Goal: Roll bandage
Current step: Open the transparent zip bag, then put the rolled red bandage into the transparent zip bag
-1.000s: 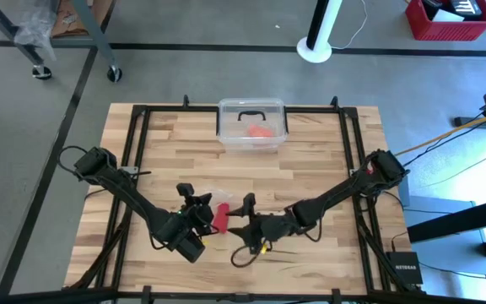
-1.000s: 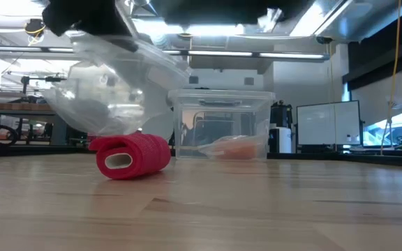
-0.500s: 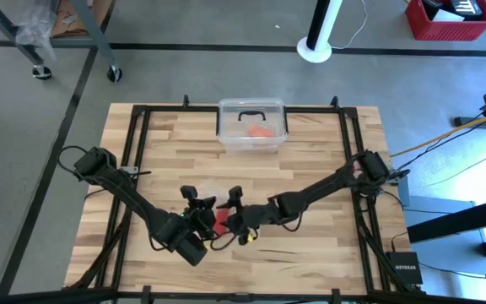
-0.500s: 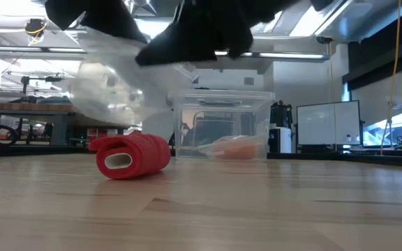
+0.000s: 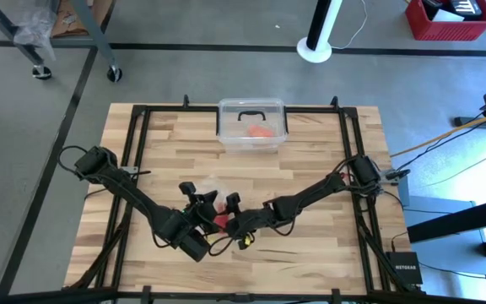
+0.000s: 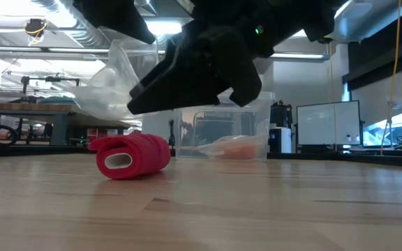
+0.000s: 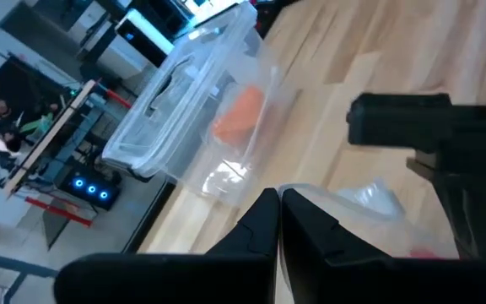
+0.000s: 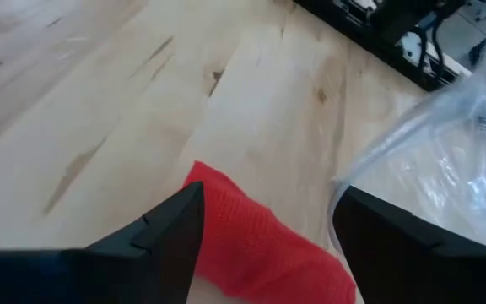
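The bandage (image 5: 220, 220) is a small red cloth roll lying on its side on the wooden table (image 5: 327, 152), seen end-on in the low view (image 6: 132, 155). My right gripper (image 5: 229, 209) is open just above it, one finger on either side of the roll (image 8: 260, 241), touching nothing. My left gripper (image 5: 199, 201) is beside the roll toward the table's left, shut on a crinkly clear plastic bag (image 6: 114, 84), which also shows past the right fingers (image 8: 467, 160). My left gripper pinches the clear bag's upper part (image 6: 126, 50) between its two shut fingers (image 7: 264, 221). The bag hangs below the gripper, crumpled and slack, just behind the bandage roll. Its lower end shows just above the roll, hanging clear of the table.
A clear lidded plastic box (image 5: 251, 124) with an orange-red lump (image 5: 260, 131) inside stands at the table's far edge, in the middle. A black frame (image 5: 353, 169) runs around the tabletop. Bare wood lies to the near right of the roll.
My right gripper has moved toward the table's left and down, to just above the bandage roll, staying open. The bag in my left gripper has shifted and looks narrower than before. The roll has stayed where it was.
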